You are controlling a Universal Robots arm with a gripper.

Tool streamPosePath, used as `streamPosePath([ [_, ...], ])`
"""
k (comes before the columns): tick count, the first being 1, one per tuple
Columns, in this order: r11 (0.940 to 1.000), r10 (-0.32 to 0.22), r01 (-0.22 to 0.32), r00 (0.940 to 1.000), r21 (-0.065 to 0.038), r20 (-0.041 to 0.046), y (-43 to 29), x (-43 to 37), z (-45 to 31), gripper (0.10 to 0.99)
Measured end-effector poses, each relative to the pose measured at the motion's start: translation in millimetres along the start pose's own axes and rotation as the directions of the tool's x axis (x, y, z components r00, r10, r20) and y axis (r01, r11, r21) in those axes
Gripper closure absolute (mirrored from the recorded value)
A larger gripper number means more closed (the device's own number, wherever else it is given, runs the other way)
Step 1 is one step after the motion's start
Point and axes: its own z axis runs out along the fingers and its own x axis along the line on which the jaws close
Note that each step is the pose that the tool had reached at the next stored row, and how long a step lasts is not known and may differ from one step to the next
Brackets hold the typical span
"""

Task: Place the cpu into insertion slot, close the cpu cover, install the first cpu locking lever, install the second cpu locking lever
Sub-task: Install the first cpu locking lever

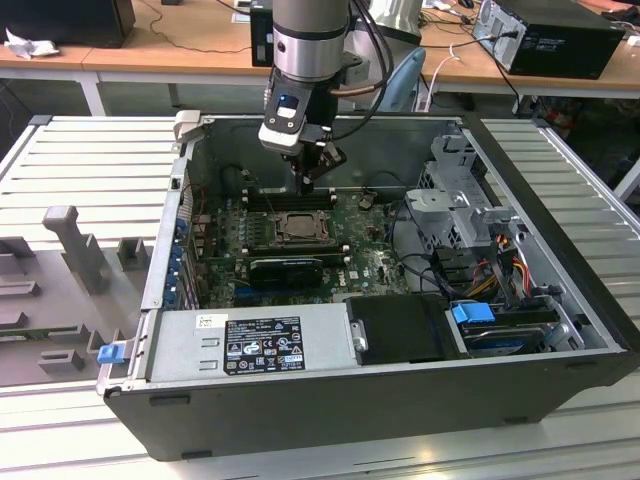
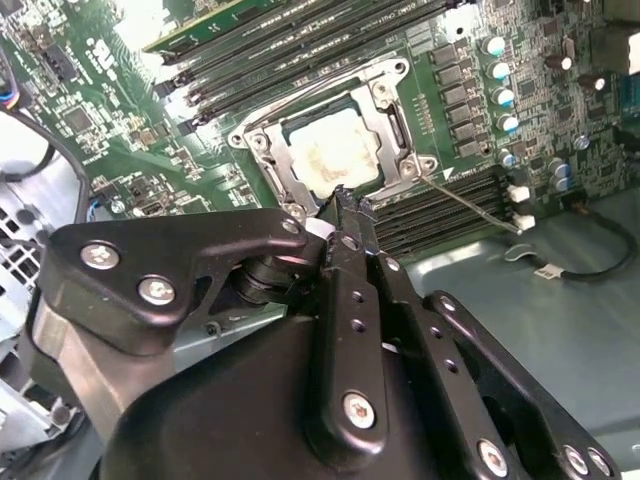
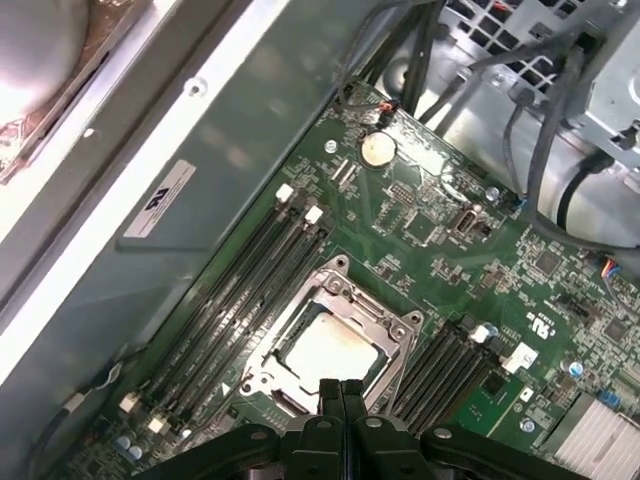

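Black open computer case lies nearest, resting on a ribbed grey metal table; wooden desks strewn with cables stand behind it; inside, the gripper hangs close over the edge of the insertion slot, its fingers pressed together on nothing; the cpu sits in that slot, the cpu cover lying flat around it on the green motherboard.

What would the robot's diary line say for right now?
hand: shut, tips by cpu cover | cpu: seated, face showing | cpu cover: down around it | lever: sticking out
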Motion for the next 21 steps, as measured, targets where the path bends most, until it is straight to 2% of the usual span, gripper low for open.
streamPosePath([
  [9, 0.9969, -0.079, 0.079, 0.9969, 0.000, -0.0018, 0.0, 0.0, 0.0, 0.980],
  [13, 0.9899, -0.142, 0.142, 0.9898, 0.000, -0.0032, 0.0, 0.0, 0.0, 0.980],
  [16, 0.9856, -0.169, 0.169, 0.9856, -0.001, -0.0038, 0.0, 0.0, 0.0, 0.980],
  [17, 0.9795, -0.201, 0.201, 0.9795, -0.001, -0.0046, 0.0, 0.0, 0.0, 0.980],
  [18, 0.9694, -0.245, 0.245, 0.9694, -0.001, -0.0056, 0.0, 0.0, 0.0, 0.980],
  [21, 0.9618, -0.274, 0.274, 0.9617, -0.001, -0.0062, 0.0, 0.0, 0.0, 0.980],
])
